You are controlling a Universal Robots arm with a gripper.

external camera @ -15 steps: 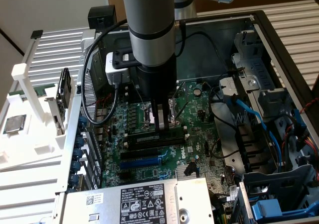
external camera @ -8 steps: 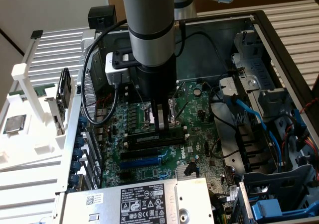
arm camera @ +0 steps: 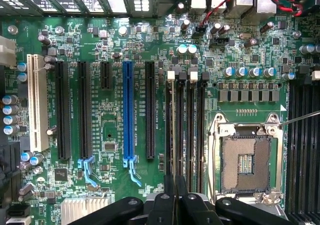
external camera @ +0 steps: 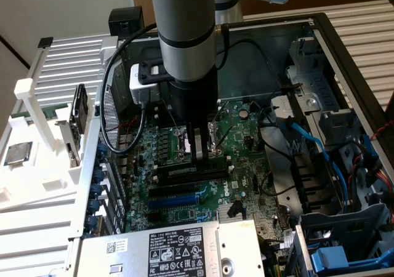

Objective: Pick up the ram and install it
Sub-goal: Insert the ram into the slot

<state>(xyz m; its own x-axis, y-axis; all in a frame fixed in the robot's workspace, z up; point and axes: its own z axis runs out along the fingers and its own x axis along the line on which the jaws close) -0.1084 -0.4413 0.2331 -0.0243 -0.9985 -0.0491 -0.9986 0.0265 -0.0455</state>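
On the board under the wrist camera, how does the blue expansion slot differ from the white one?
The blue slot is blue plastic, the white slot cream-white. The blue slot ends in a blue latch; the white slot shows none. The blue slot sits between black slots; the white slot ends the row. Both are empty and run parallel.
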